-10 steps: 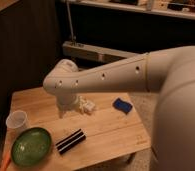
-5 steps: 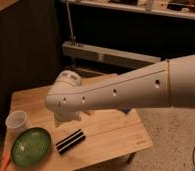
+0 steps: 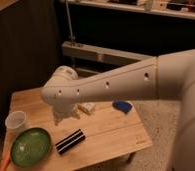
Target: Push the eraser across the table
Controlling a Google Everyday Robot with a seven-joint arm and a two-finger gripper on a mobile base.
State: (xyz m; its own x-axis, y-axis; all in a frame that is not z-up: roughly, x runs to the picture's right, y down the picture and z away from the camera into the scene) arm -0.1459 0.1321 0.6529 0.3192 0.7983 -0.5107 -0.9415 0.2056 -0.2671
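Observation:
The eraser (image 3: 70, 141), a flat black block with pale stripes, lies on the light wooden table (image 3: 116, 132) near its front edge, just right of the green plate (image 3: 30, 146). My gripper (image 3: 65, 116) hangs from the white arm's wrist (image 3: 61, 92) over the middle of the table. It is behind and slightly left of the eraser and apart from it.
A white cup (image 3: 16, 121) stands at the table's left edge behind the plate. A blue pad (image 3: 122, 106) lies at the back right and a small white object (image 3: 87, 106) next to the gripper. An orange item (image 3: 5, 161) pokes out at the front left. A dark shelf stands behind.
The arm has moved sideways over the table, and the blue pad, covered half a second ago, shows again. The eraser has not moved.

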